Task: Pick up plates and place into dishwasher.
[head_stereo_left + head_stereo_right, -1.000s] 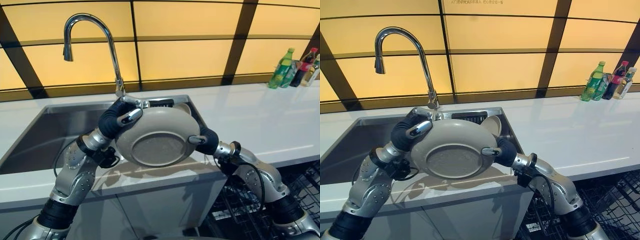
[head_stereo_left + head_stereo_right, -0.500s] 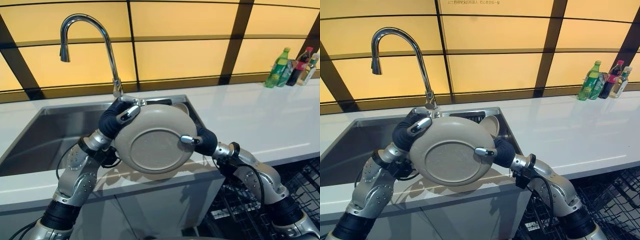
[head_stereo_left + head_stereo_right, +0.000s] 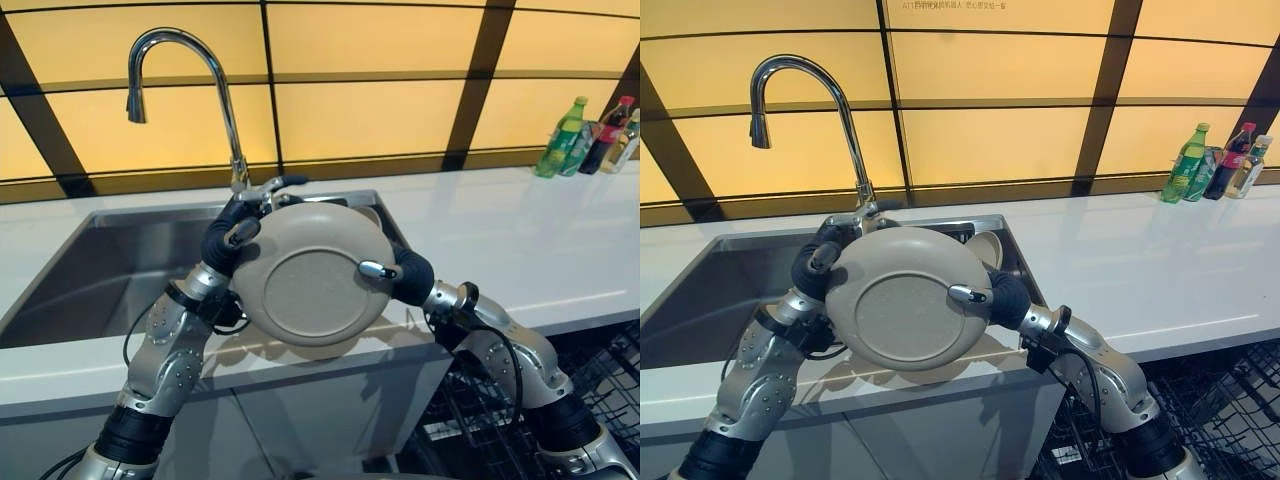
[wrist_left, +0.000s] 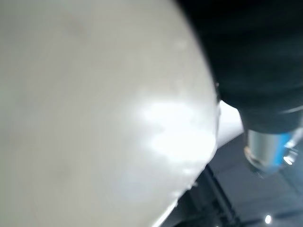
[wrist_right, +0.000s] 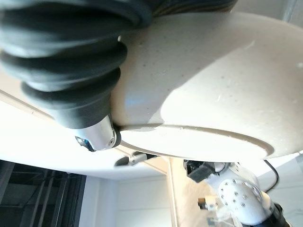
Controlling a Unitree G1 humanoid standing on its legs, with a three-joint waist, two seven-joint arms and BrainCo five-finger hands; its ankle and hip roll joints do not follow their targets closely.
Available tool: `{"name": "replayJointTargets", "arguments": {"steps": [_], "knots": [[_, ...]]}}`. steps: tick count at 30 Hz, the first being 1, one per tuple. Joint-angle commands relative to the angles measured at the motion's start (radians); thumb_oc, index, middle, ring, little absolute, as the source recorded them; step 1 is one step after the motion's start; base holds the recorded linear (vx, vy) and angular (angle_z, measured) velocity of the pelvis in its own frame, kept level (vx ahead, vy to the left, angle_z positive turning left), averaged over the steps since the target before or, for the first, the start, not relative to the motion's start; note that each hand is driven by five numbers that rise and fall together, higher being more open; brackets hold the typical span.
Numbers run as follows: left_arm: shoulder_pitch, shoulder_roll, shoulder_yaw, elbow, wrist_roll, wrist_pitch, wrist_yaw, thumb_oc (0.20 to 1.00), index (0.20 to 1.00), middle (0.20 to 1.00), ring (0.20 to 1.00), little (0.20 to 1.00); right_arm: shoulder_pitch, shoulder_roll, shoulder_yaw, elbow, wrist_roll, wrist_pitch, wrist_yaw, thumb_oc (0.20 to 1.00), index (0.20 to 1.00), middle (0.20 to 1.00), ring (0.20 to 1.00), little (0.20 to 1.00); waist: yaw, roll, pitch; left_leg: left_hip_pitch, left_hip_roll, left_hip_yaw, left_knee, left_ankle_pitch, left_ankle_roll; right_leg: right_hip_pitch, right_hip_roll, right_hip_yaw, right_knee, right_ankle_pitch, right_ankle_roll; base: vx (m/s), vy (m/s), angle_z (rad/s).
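Above the sink's (image 3: pixel 120 270) front edge, the right hand clamps the plate (image 3: pixel 310 275) while the left hand (image 3: pixel 228 240) opens; keeping even pressure matters.

A chrome faucet (image 3: pixel 190 90) is standing behind the steel sink (image 3: pixel 90 270). Three bottles (image 3: pixel 590 135) are sitting together on the white counter (image 3: pixel 520 230), far right.
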Motion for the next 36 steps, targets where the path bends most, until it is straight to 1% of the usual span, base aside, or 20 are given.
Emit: {"name": "replayJointTargets", "arguments": {"steps": [1, 3, 6, 10, 18, 23, 25, 28, 30, 32, 34, 36], "knots": [[-0.083, -0.04, 0.039, 0.006, -0.047, -0.119, 0.116, 1.0, 1.0, 1.0, 1.0, 1.0, -0.022, 0.023, -0.001, -0.034, -0.079, -0.026, -0.07, 0.2, 0.2, 0.2, 0.2, 0.2, 0.012, -0.016, -0.029, -0.009, 0.019, 0.011, 0.001, -0.051, 0.001, 0.002, -0.018, -0.05, 0.009, -0.033, 0.029, -0.04, -0.021, 0.01], [-0.085, -0.039, 0.063, 0.011, -0.056, -0.135, 0.15, 1.0, 1.0, 1.0, 1.0, 1.0, -0.026, 0.018, -0.023, -0.029, -0.097, -0.034, -0.092, 0.2, 0.2, 0.2, 0.2, 0.2, 0.01, -0.018, -0.031, -0.015, 0.018, 0.012, 0.001, -0.042, 0.001, -0.005, -0.016, -0.047, 0.009, -0.026, 0.027, -0.06, -0.025, 0.0], [-0.08, -0.046, 0.118, 0.014, -0.057, -0.171, 0.228, 1.0, 1.0, 1.0, 1.0, 1.0, -0.032, 0.013, -0.068, -0.019, -0.115, -0.045, -0.143, 0.2, 0.2, 0.2, 0.2, 0.2, 0.005, -0.021, -0.035, -0.015, 0.02, 0.014, 0.001, -0.045, 0.001, -0.006, -0.012, -0.042, 0.009, -0.029, 0.023, -0.05, -0.044, -0.01], [-0.08, -0.049, 0.168, 0.016, -0.051, -0.2, 0.267, 1.0, 1.0, 1.0, 1.0, 1.0, -0.04, 0.001, -0.122, -0.01, -0.127, -0.041, -0.179, 0.2, 0.2, 0.2, 0.2, 0.2, -0.008, -0.022, -0.037, -0.01, 0.023, 0.021, 0.001, -0.047, 0.0, -0.007, -0.002, -0.029, 0.009, -0.033, 0.019, -0.03, -0.046, -0.04], [-0.109, -0.048, 0.19, 0.024, -0.034, -0.229, 0.283, 1.0, 1.0, 1.0, 1.0, 1.0, -0.023, -0.032, -0.19, 0.026, -0.174, -0.053, -0.211, 0.2, 0.2, 0.2, 0.2, 0.2, -0.049, -0.027, -0.029, 0.017, 0.037, 0.048, 0.002, -0.051, -0.006, 0.008, 0.024, 0.011, 0.011, -0.043, 0.001, -0.03, -0.071, -0.13], [-0.124, -0.054, 0.179, 0.036, -0.033, -0.231, 0.262, 1.0, 1.0, 1.0, 1.0, 1.0, -0.02, -0.052, -0.211, 0.038, -0.191, -0.068, -0.217, 0.2, 0.2, 0.2, 0.2, 0.2, -0.066, -0.031, -0.024, 0.028, 0.046, 0.057, 0.015, -0.054, -0.014, 0.014, 0.039, 0.034, 0.013, -0.046, -0.009, -0.03, -0.086, -0.19], [-0.126, -0.057, 0.176, 0.043, -0.028, -0.231, 0.256, 1.0, 1.0, 1.0, 1.0, 1.0, -0.021, -0.065, -0.22, 0.047, -0.204, -0.074, -0.228, 0.2, 0.2, 0.2, 0.2, 0.2, -0.072, -0.034, -0.023, 0.029, 0.05, 0.064, 0.033, -0.06, -0.02, 0.017, 0.042, 0.042, 0.013, -0.047, -0.013, -0.01, -0.085, -0.17], [-0.126, -0.055, 0.178, 0.049, -0.027, -0.221, 0.254, 1.0, 1.0, 1.0, 1.0, 1.0, -0.026, -0.081, -0.238, 0.057, -0.243, -0.094, -0.263, 0.2, 0.2, 0.2, 0.2, 0.2, -0.077, -0.045, -0.015, 0.011, 0.046, 0.072, 0.108, -0.082, -0.031, 0.015, 0.042, 0.051, 0.016, -0.042, -0.021, -0.01, -0.074, -0.15], [-0.127, -0.048, 0.188, 0.054, -0.032, -0.218, 0.257, 1.0, 1.0, 1.0, 1.0, 1.0, -0.027, -0.103, -0.257, 0.061, -0.26, -0.112, -0.285, 0.2, 0.2, 0.2, 0.2, 0.2, -0.077, -0.056, -0.001, -0.021, 0.033, 0.059, 0.18, -0.1, -0.035, 0.013, 0.038, 0.064, 0.021, -0.031, -0.027, -0.03, -0.04, -0.17], [-0.127, -0.043, 0.201, 0.061, -0.029, -0.222, 0.267, 1.0, 1.0, 1.0, 1.0, 1.0, -0.043, -0.12, -0.267, 0.065, -0.273, -0.113, -0.302, 0.2, 0.2, 0.2, 0.2, 0.2, -0.077, -0.064, 0.009, -0.039, 0.017, 0.016, 0.221, -0.113, -0.028, 0.007, 0.036, 0.094, 0.025, -0.021, -0.028, -0.02, 0.021, -0.21], [-0.111, -0.031, 0.227, 0.067, -0.025, -0.236, 0.268, 1.0, 1.0, 1.0, 1.0, 1.0, -0.065, -0.127, -0.269, 0.075, -0.294, -0.108, -0.322, 0.2, 0.2, 0.2, 0.2, 0.2, -0.076, -0.065, 0.02, -0.036, -0.008, -0.035, 0.224, -0.135, -0.01, -0.003, 0.037, 0.143, 0.039, -0.019, -0.027, -0.04, 0.098, -0.44], [-0.096, -0.024, 0.245, 0.064, -0.024, -0.24, 0.262, 1.0, 1.0, 1.0, 1.0, 1.0, -0.062, -0.13, -0.287, 0.081, -0.311, -0.104, -0.342, 0.2, 0.2, 0.2, 0.2, 0.2, -0.084, -0.057, 0.025, -0.02, -0.014, -0.031, 0.194, -0.134, 0.003, -0.003, 0.037, 0.169, 0.039, -0.017, -0.024, -0.04, 0.177, -0.65]]}}
